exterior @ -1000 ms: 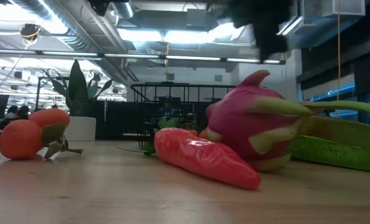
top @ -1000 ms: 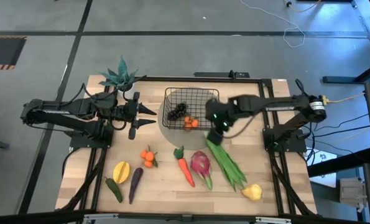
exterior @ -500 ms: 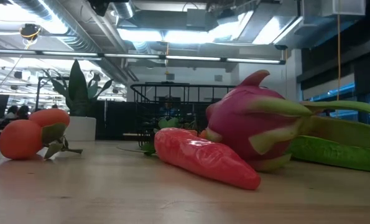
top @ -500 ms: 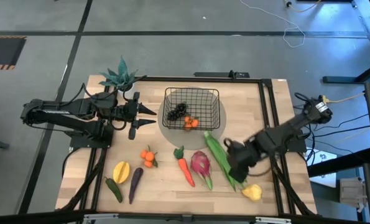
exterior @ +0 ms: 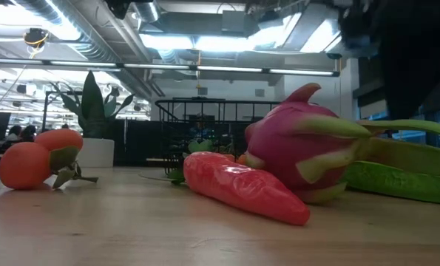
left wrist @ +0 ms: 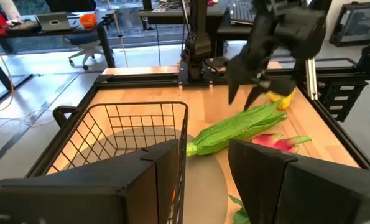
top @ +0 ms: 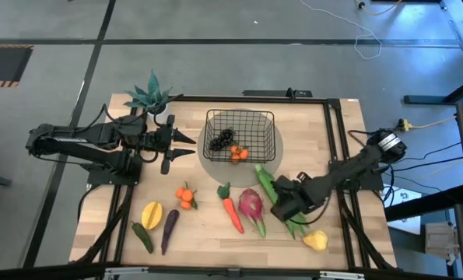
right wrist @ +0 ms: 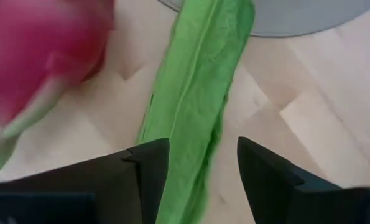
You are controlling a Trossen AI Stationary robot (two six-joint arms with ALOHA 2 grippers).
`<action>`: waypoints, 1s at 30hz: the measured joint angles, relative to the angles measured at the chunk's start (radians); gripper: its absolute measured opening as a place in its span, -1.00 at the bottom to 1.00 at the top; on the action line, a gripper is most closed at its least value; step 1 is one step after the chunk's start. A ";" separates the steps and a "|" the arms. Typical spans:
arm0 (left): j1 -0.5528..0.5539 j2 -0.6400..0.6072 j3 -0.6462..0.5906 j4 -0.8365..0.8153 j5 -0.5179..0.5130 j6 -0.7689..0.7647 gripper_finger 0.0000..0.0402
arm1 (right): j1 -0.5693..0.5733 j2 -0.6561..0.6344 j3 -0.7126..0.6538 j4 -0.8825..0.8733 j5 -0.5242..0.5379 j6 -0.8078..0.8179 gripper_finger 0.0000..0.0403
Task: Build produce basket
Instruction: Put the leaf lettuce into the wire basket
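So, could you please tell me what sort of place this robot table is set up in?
Probably a robotics lab in an open-plan office or workshop. The low view shows exposed silver ceiling ducts and strip lights; the left wrist view shows a desk with a laptop and a wheeled office chair beyond the pale wooden table.

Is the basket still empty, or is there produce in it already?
Not empty: the basket holds black grapes and oranges; the other produce lies on the table.

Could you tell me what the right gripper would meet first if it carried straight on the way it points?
Most likely the green bean pods: the open right gripper points straight at them.
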 joint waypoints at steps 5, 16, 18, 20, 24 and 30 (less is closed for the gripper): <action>0.000 0.000 0.000 0.000 0.000 0.000 -0.35 | -0.070 0.037 -0.057 0.200 -0.066 -0.006 -0.11; 0.000 0.000 0.000 -0.001 0.000 -0.001 -0.35 | -0.127 0.082 -0.070 0.154 -0.020 0.061 -0.11; 0.000 0.000 0.000 -0.003 0.000 -0.001 -0.35 | -0.127 0.107 -0.069 0.175 -0.024 0.046 -0.11; 0.000 0.000 0.000 -0.002 0.000 -0.001 -0.35 | -0.127 0.143 -0.067 0.193 -0.042 0.018 -0.11; 0.000 0.000 0.000 -0.001 0.000 0.000 -0.35 | -0.127 0.202 -0.063 0.203 -0.060 0.002 -0.11; 0.000 0.000 0.000 -0.002 0.000 -0.001 -0.35 | -0.128 0.196 -0.037 0.161 -0.083 0.012 -0.38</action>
